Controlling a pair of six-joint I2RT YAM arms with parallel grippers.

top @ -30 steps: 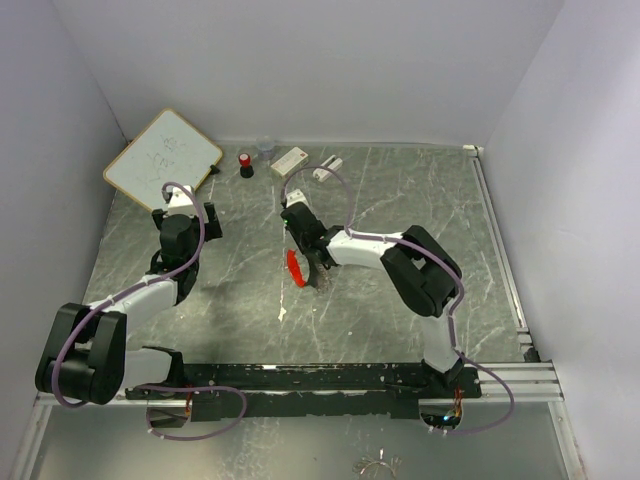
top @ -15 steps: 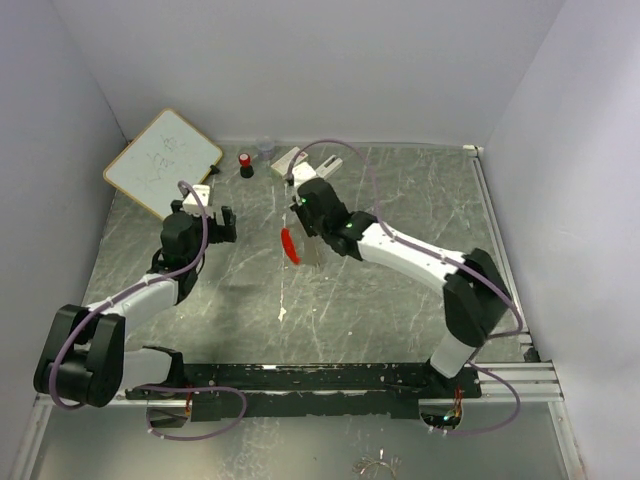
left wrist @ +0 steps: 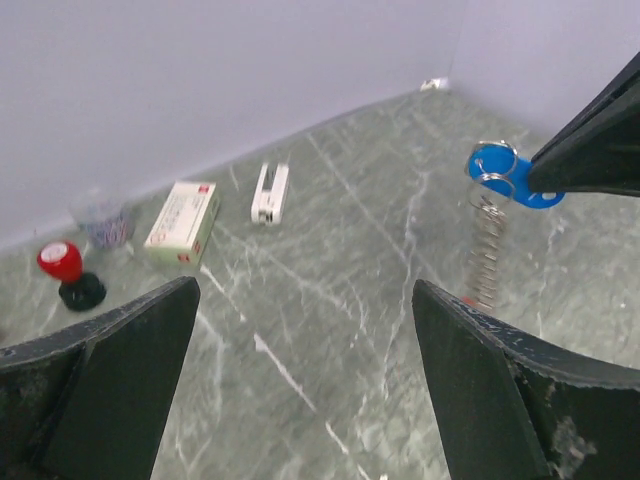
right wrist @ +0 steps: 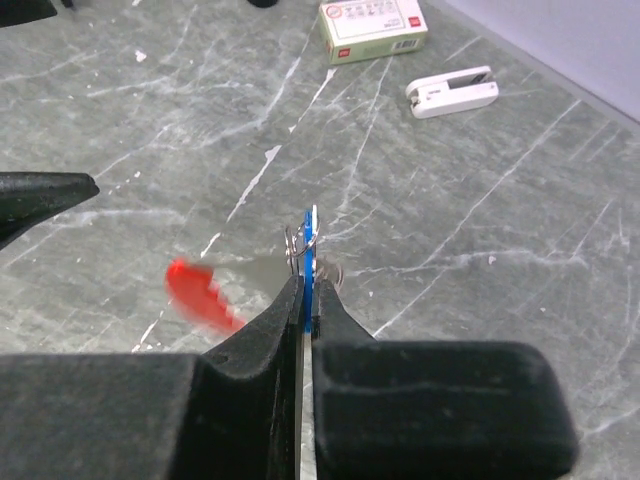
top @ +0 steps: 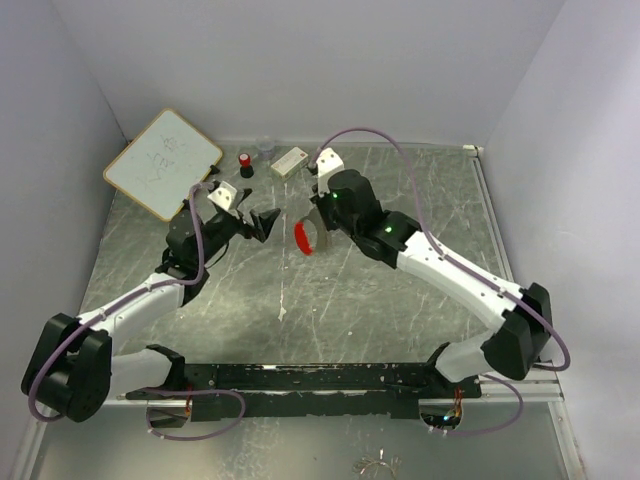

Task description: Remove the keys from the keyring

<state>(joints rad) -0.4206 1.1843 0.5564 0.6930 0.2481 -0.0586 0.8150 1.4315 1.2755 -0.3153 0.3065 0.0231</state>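
My right gripper is shut on the blue plastic head of a key and holds it above the table. Silvery rings sit at the key's head. The red keyring hangs blurred to its left, and it shows below the right gripper in the top view. In the left wrist view the blue key head hangs at the right with a silvery coiled chain under it. My left gripper is open and empty, just left of the bunch. Other keys are not clearly visible.
A whiteboard leans at the back left. A red-and-black capped bottle, a clear cup, a white box and a white block stand along the back wall. The box also shows in the right wrist view.
My right gripper has lifted the key bunch off the table and carried it back and to the right. My left gripper has swung right toward it.
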